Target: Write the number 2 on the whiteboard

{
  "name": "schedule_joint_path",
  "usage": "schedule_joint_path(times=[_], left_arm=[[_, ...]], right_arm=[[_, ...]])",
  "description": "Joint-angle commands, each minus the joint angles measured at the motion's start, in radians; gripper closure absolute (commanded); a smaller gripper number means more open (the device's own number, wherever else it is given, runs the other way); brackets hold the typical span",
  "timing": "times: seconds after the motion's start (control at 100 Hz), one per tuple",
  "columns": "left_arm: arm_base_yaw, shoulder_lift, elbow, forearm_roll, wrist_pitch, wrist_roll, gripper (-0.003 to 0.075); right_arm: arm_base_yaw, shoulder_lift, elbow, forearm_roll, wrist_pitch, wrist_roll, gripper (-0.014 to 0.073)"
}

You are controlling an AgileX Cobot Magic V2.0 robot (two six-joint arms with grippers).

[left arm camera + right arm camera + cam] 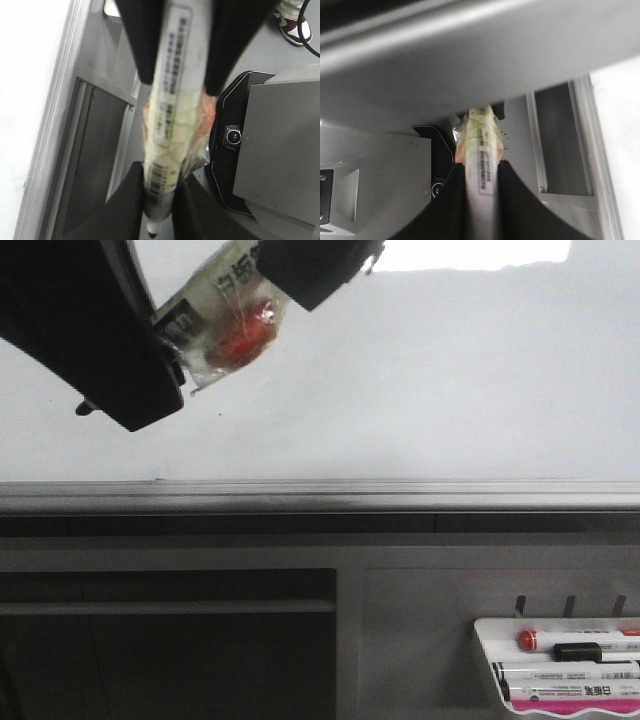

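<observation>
Both grippers, left (180,335) and right (270,265), pinch one marker (225,310) at eleven o'clock on the whiteboard (440,390).

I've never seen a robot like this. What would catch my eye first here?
Probably the marker, wrapped in crinkly tape with a red patch, held at both ends by the left gripper and right gripper near the top of the whiteboard. Next, the small white tray of spare markers at lower right.
</observation>
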Motion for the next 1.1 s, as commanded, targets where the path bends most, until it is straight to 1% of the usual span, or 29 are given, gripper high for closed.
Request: schedule_joint_path(times=[0.0, 0.09, 0.11, 0.12, 0.13, 0.16, 0.27, 0.38, 0.42, 0.51, 0.65, 0.71, 0.72, 0.78, 0.79, 0.81, 0.85, 0.86, 0.92, 0.95, 1.091], left_arm=[[-0.007, -0.02, -0.033, -0.015, -0.051, -0.004, 0.0723], [-0.007, -0.02, -0.033, -0.003, -0.054, -0.004, 0.0652], [-0.007, -0.02, -0.033, 0.001, -0.054, -0.004, 0.0622], [-0.007, -0.02, -0.033, 0.001, -0.054, -0.004, 0.0622], [-0.007, -0.022, -0.033, 0.004, -0.054, -0.004, 0.06], [-0.004, -0.024, -0.033, 0.006, -0.054, -0.004, 0.0577], [0.023, -0.063, -0.033, 0.006, -0.064, -0.027, 0.0459], [0.072, -0.13, -0.027, -0.015, -0.074, -0.044, 0.0392], [0.104, -0.17, -0.017, -0.03, -0.089, -0.051, 0.0375], [0.167, -0.247, 0.018, -0.04, -0.122, -0.078, 0.0366], [0.258, -0.397, 0.106, -0.04, -0.187, -0.143, 0.0366], [0.29, -0.469, 0.154, -0.04, -0.226, -0.172, 0.0366], [0.297, -0.476, 0.159, -0.04, -0.231, -0.177, 0.0366], [0.322, -0.541, 0.208, -0.04, -0.274, -0.208, 0.0366], [0.327, -0.547, 0.214, -0.04, -0.278, -0.215, 0.0366], [0.335, -0.566, 0.229, -0.04, -0.292, -0.223, 0.0367], [0.345, -0.599, 0.258, -0.042, -0.316, -0.245, 0.0367], [0.347, -0.603, 0.263, -0.045, -0.32, -0.253, 0.0367], [0.357, -0.638, 0.301, -0.044, -0.346, -0.282, 0.0367], [0.361, -0.649, 0.315, -0.044, -0.351, -0.296, 0.0367], [0.363, -0.66, 0.355, -0.044, -0.355, -0.302, 0.0367]], right_arm=[[0.001, -0.025, -0.033, 0.037, -0.019, -0.007, 0.0631], [0.001, -0.027, -0.033, 0.037, -0.021, -0.007, 0.0631], [0.001, -0.029, -0.033, 0.037, -0.021, -0.007, 0.0631], [0.001, -0.029, -0.033, 0.037, -0.021, -0.007, 0.0631], [0.001, -0.029, -0.033, 0.037, -0.021, -0.007, 0.0631], [0.001, -0.034, -0.033, 0.037, -0.021, -0.007, 0.0631], [-0.014, -0.071, -0.033, 0.026, -0.014, -0.002, 0.0631], [-0.052, -0.122, -0.031, 0.025, 0.002, 0.035, 0.0631], [-0.071, -0.148, -0.024, 0.024, 0.005, 0.053, 0.0631], [-0.118, -0.201, 0.003, 0.019, 0.002, 0.096, 0.0631], [-0.185, -0.291, 0.086, -0.002, -0.02, 0.213, 0.0631], [-0.204, -0.337, 0.13, -0.041, -0.037, 0.322, 0.0631], [-0.208, -0.342, 0.135, -0.046, -0.039, 0.322, 0.0631], [-0.217, -0.386, 0.181, -0.102, -0.069, 0.46, 0.0631], [-0.217, -0.391, 0.185, -0.108, -0.074, 0.46, 0.0631], [-0.219, -0.406, 0.2, -0.129, -0.088, 0.517, 0.0631], [-0.219, -0.433, 0.231, -0.163, -0.118, 0.589, 0.0631], [-0.219, -0.437, 0.236, -0.167, -0.123, 0.589, 0.0631], [-0.219, -0.468, 0.285, -0.19, -0.173, 0.703, 0.0631], [-0.219, -0.482, 0.307, -0.195, -0.201, 0.738, 0.0631], [-0.219, -0.51, 0.378, -0.195, -0.28, 0.749, 0.0631]])
